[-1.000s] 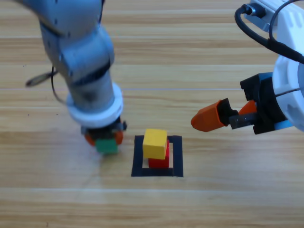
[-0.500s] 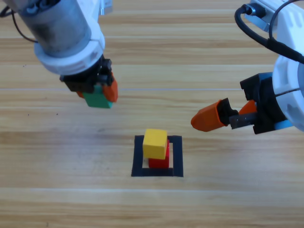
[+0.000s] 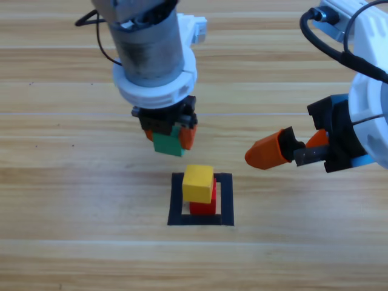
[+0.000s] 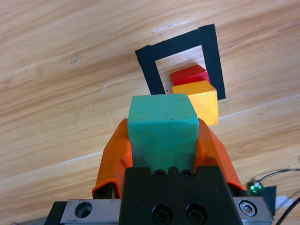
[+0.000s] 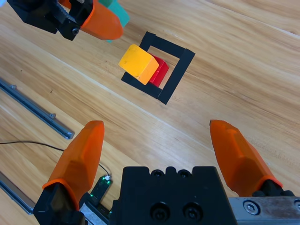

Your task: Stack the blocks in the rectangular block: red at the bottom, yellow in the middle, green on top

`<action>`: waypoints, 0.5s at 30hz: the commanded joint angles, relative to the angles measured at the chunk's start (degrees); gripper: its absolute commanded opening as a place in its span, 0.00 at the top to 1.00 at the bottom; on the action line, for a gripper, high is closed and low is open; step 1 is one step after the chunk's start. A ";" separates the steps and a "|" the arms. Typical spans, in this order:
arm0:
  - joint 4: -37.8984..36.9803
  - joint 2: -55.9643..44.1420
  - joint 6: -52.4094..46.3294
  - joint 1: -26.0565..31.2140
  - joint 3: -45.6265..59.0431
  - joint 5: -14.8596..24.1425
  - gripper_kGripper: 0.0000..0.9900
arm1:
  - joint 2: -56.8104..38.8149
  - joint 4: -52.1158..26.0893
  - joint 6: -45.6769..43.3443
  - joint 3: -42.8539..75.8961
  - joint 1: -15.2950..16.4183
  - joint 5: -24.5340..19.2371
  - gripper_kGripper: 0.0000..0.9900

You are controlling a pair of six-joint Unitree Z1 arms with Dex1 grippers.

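My left gripper (image 3: pixel 169 138) is shut on the teal-green cube (image 3: pixel 168 143) (image 4: pixel 162 126) and holds it in the air, up and to the left of the stack. The yellow cube (image 3: pixel 198 183) (image 4: pixel 197 101) (image 5: pixel 138 63) sits on the red cube (image 3: pixel 206 203) (image 4: pixel 190 75) (image 5: pixel 160 71), shifted a little off it. Both stand inside the dark tape square (image 3: pixel 176 200) (image 4: pixel 150 70) (image 5: pixel 176 77). My right gripper (image 3: pixel 285 151) (image 5: pixel 159 150) waits open at the right, off the stack.
Bare wooden table lies all around the tape square. In the right wrist view, thin metal rails (image 5: pixel 35 110) and a black cable (image 5: pixel 28 144) lie on the table at the left, away from the stack.
The left arm lifted the green cube off the table and carried it right, from left of the square to just above and left of the stack. The right arm held still.
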 commanded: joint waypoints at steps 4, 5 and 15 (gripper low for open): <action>1.62 4.96 -7.59 -2.96 -2.24 -0.29 0.88 | 1.67 -1.19 -0.19 1.60 -0.13 -0.81 0.00; 1.70 5.04 -8.91 -3.14 -2.24 -0.11 0.88 | 1.76 -1.19 -0.19 1.60 -0.13 -0.81 0.00; 3.02 6.80 -16.55 -6.30 -5.05 1.12 0.88 | 1.58 -1.10 -0.19 1.68 -0.13 -0.81 0.00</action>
